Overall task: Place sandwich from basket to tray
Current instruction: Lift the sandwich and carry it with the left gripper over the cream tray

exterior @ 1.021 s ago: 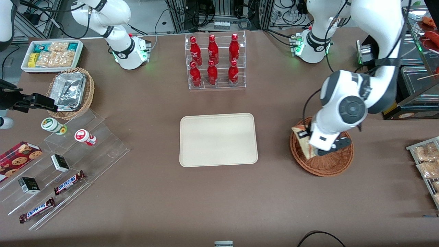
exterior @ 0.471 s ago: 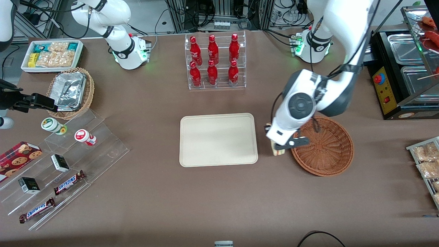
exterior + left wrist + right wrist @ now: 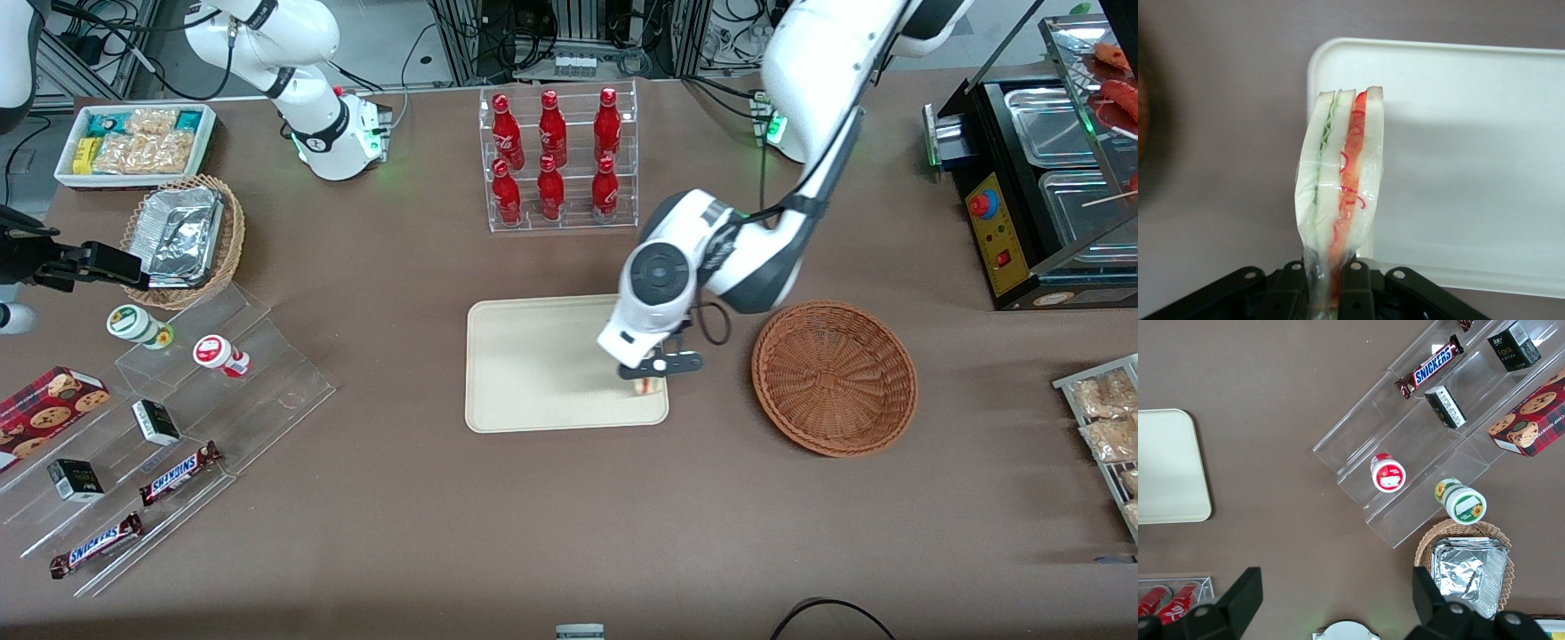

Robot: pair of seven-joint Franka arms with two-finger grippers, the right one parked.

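the gripper point(image 3: 652, 372) hangs just right of the front view's centre, over the tray point(image 3: 533, 373), fingers point(image 3: 1355, 293) pinched on the sandwich point(image 3: 1340, 193); the basket point(image 3: 834, 378) sits further right.

Your working arm point(image 3: 827, 89) is showing glossy white shells, with dark grey bands wrapping the joints and a round grey cap point(image 3: 662, 265) marking the wrist joint. A thin black cable point(image 3: 711, 324) is looping beside the white wrist housing. A green status light point(image 3: 772, 131) is glowing at the base. The gripper point(image 3: 1328, 283) is appearing as matte black, with flat bracket plates spreading to either side of its fingers point(image 3: 1353, 290), and small silver screws point(image 3: 1394, 274) are dotting those plates.
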